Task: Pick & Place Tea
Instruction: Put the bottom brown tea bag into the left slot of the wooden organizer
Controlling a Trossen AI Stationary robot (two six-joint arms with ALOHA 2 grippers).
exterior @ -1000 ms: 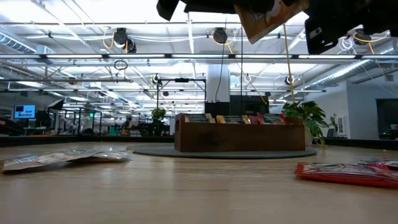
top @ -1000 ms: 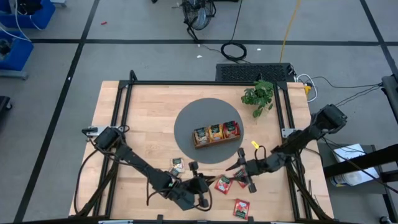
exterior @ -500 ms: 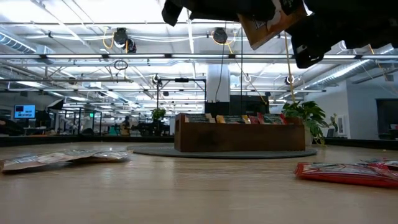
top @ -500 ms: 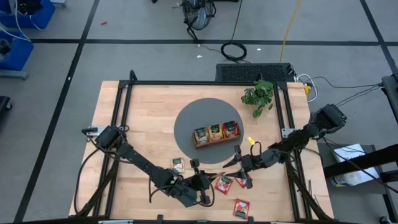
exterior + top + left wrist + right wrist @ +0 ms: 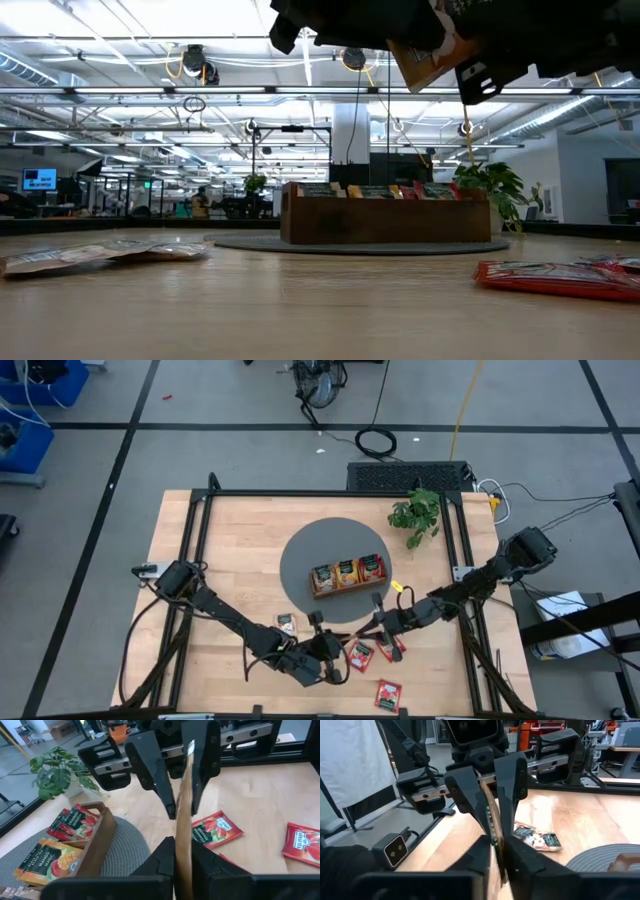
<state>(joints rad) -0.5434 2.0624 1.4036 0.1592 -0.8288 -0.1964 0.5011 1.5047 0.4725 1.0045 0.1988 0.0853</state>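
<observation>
One orange-yellow tea sachet (image 5: 432, 50) hangs in the air above the table's near middle, between my two grippers. My left gripper (image 5: 338, 650) reaches in from the near left and is shut on it. My right gripper (image 5: 368, 632) comes from the right and is shut on the same sachet. Each wrist view shows the sachet edge-on (image 5: 184, 815), with the other arm's fingers at its far end. The wooden tray (image 5: 347, 582) stands on the grey round mat (image 5: 300, 560) with sachets upright in its three compartments. My left gripper pinches the sachet's two flat faces between its fingers at the end nearest it (image 5: 183, 860). The fingers come in about level from the table's near left. The sachet stands on edge, lifted clear of the table. My right gripper pinches the flat faces of the sachet's opposite end (image 5: 493, 832) between its two fingers. It comes in level from the table's right, facing my left gripper. The sachet bridges the two grippers, clear of the table.
Red sachets lie flat on the wood under and near the grippers (image 5: 358, 656) (image 5: 390, 645) (image 5: 388, 695). A pale one (image 5: 286, 624) lies by the mat's near edge. A potted plant (image 5: 415, 515) stands at the far right. Black frame rails run along the table's sides.
My right gripper has moved toward the table's left, up to the sachet that my left gripper holds aloft, and has shut on its free end. The sachet has stayed lifted and has barely shifted.
</observation>
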